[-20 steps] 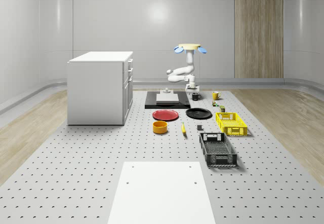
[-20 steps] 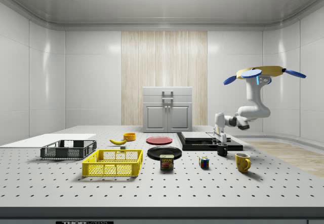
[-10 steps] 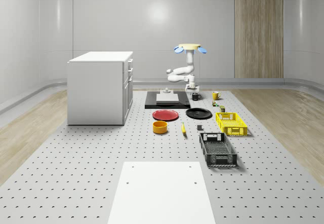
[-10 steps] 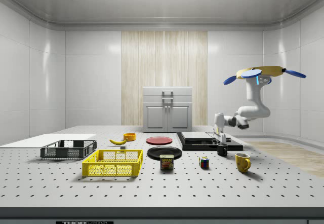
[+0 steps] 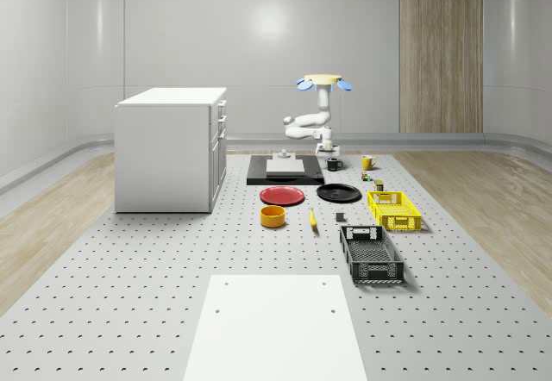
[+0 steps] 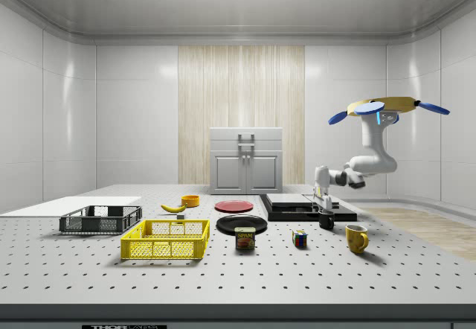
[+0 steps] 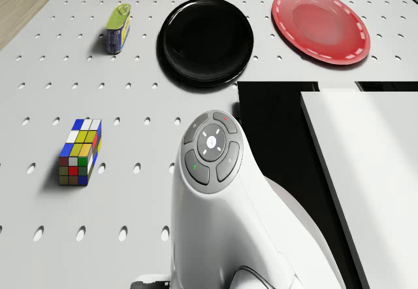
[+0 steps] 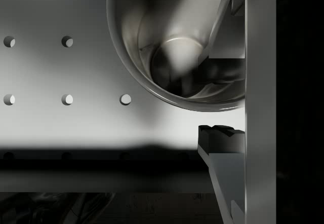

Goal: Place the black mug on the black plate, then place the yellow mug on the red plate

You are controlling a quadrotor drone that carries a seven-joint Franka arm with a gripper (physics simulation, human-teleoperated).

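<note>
Step one in hand: my gripper (image 6: 324,208) straddles the glossy black mug's (image 6: 326,221) rim, jaws spread (one finger inside), so next I must pinch and lift toward the round black plate (image 7: 207,40).

The whole-scene view looks from high and far along the table toward the black plate (image 5: 338,193). The side view sits low at the table's edge, facing across it, the black plate at mid-distance. The drone view looks steeply down from close behind that plate. The wrist view hangs very close over a mug (image 8: 177,41) nearby.
</note>
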